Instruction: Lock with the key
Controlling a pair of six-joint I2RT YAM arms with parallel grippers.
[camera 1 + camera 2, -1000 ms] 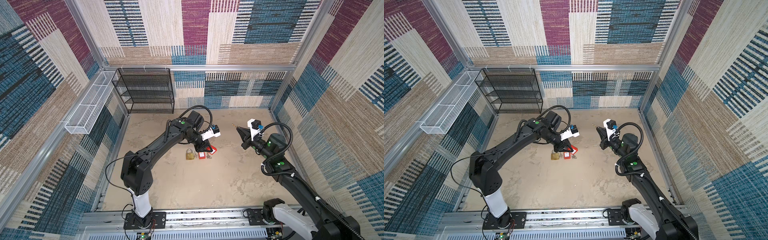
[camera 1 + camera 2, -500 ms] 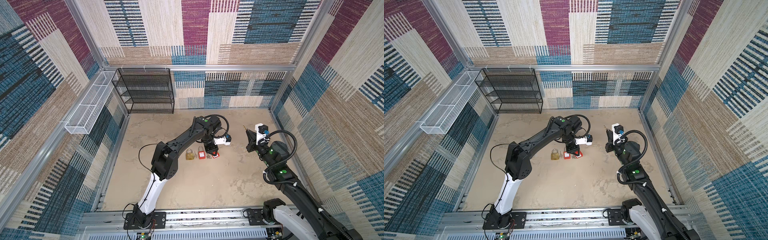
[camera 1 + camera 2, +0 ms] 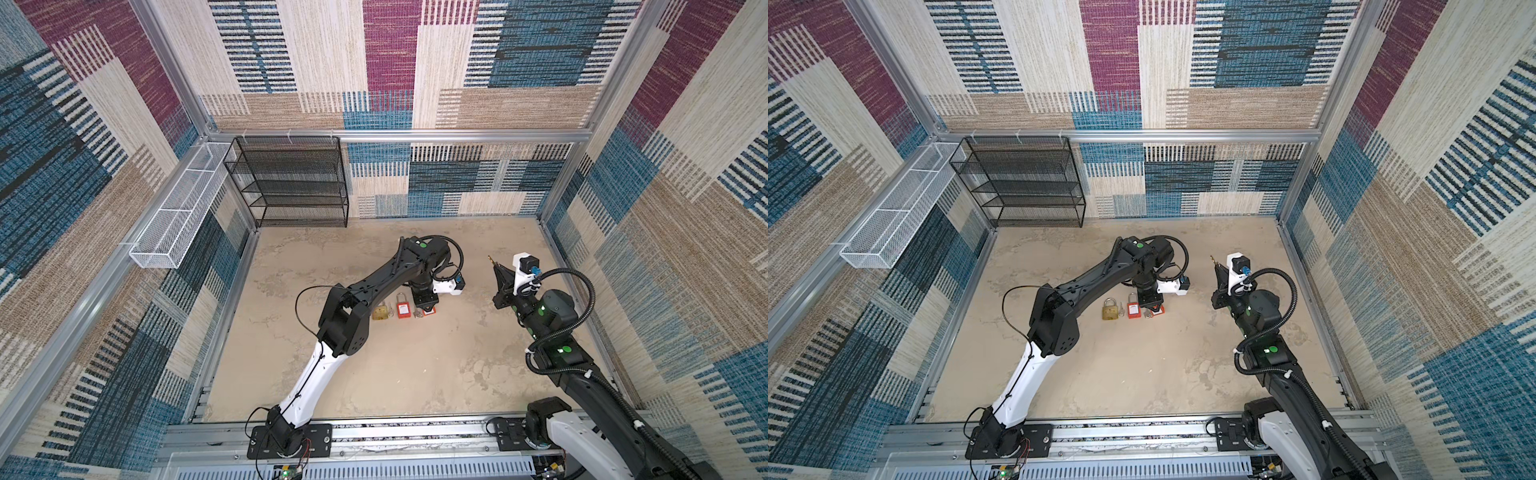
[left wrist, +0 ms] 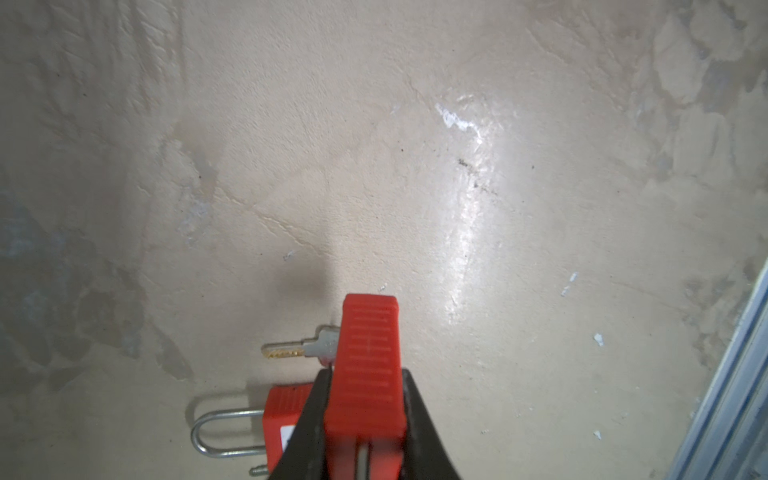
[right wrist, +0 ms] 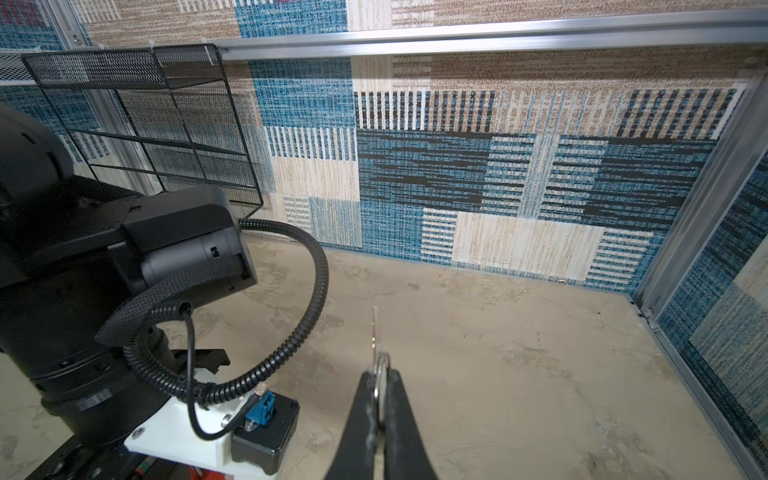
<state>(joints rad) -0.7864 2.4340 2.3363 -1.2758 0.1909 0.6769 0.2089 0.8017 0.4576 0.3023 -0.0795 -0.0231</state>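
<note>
The red ribbed plastic lock body [image 4: 368,332] is clamped in the left pincer [image 4: 365,371] low over the beige worktop [image 4: 457,187], presumably so that it is steadied for the key. Its keyway and shackle are hidden. The small metal key on a ring [image 5: 376,332] is pinched edge-on in the right pincer [image 5: 380,386], which is closed on it. It is held aloft at three o'clock of the lock and well apart from it, blade forward, apparently ready for insertion. At nine o'clock of the held lock, a loose silver key [image 4: 299,348], a second red padlock with a steel shackle [image 3: 402,308] and a brass padlock [image 3: 1109,309] are laid in a row, so that side is crowded. A black mesh shelf rack [image 3: 291,183] at eleven o'clock is well clear.
</note>
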